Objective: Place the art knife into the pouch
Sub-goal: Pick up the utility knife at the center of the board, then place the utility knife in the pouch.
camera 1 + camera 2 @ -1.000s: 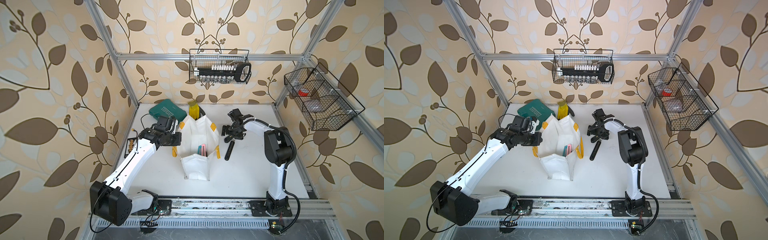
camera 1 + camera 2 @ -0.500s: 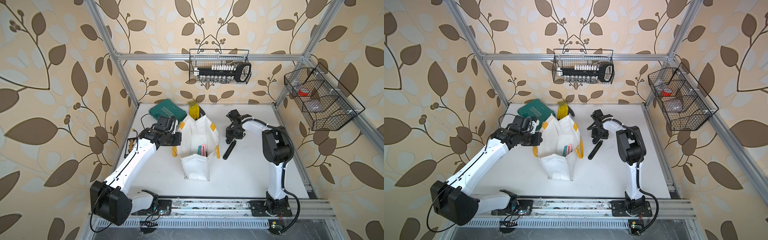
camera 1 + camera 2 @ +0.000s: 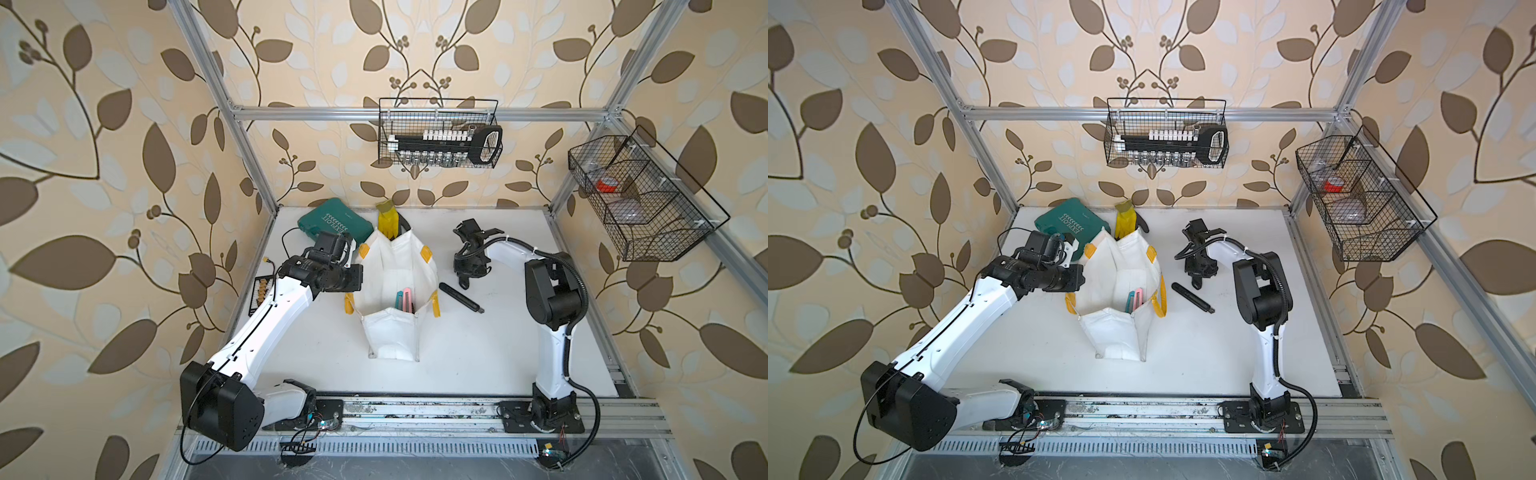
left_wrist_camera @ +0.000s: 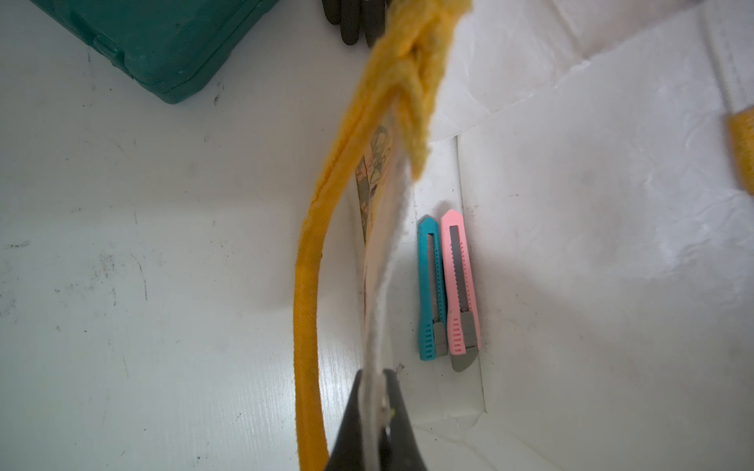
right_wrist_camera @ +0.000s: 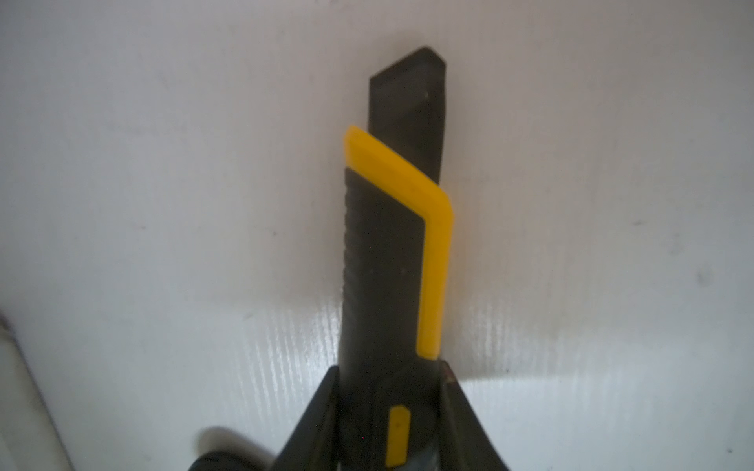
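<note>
Knife position: the black plastic art knife with yellow trim [image 5: 383, 265] lies flat on the white tabletop [image 3: 478, 357]. It is outside the pouch, just beside the pouch wall on the right arm's side. Its handle passes between the right fingers [image 5: 461, 420].
Pouch: the white gusseted fabric pouch with yellow loop handles [image 3: 390, 340] stands open-mouthed between the two arms.
Right wrist view: the yellow stripe and dark tip project beyond the fingers. One finger sits against each flank of the handle, with no gap visible.
Top views: both show only an end of the art knife [image 3: 469, 302] [image 3: 1202, 304], the rest hidden under the right gripper. Finger contact is too small to judge there.
Left wrist view: a teal snap-off cutter [image 4: 430, 285] and a pink snap-off cutter [image 4: 461, 285] lie side by side on the pouch floor.
Left fingers [image 4: 402, 424]: together, clamped on the pouch's white rim beside a yellow handle.
Right fingers: set close, clamped on the knife handle. The knife rests on the tabletop.
</note>
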Controlling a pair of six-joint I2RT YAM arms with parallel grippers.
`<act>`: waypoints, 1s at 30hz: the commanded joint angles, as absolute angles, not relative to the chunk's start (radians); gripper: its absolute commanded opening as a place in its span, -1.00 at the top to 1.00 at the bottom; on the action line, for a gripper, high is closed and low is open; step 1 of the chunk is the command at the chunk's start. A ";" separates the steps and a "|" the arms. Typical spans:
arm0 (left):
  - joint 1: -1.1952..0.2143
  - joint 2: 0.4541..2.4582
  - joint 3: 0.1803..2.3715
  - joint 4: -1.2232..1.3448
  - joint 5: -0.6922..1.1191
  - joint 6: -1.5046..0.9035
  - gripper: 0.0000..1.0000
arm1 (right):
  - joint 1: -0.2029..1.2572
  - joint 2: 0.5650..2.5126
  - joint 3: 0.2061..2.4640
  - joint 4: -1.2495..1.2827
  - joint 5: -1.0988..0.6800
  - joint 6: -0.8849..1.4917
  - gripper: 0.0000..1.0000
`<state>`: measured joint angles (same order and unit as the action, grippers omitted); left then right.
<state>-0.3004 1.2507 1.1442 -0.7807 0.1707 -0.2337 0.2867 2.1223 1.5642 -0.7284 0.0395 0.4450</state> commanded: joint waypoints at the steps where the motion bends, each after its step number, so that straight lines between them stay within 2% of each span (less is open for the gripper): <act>1: -0.302 1.247 1.150 -0.770 0.145 -0.207 1.00 | 0.297 2.151 1.515 -0.726 -0.038 0.462 0.83; 5: -0.302 1.250 1.151 -0.770 0.147 -0.208 1.00 | 0.297 2.110 1.516 -0.741 -0.028 0.458 1.00; 17: -0.302 1.246 1.150 -0.770 0.148 -0.208 1.00 | 0.312 1.904 1.552 -0.834 -0.002 0.430 1.00; 25: -0.302 1.243 1.150 -0.770 0.146 -0.207 1.00 | 0.433 1.691 1.572 -0.890 0.069 0.452 1.00; 30: -0.302 1.249 1.152 -0.770 0.151 -0.209 1.00 | 0.554 1.615 1.716 -0.996 0.191 0.446 1.00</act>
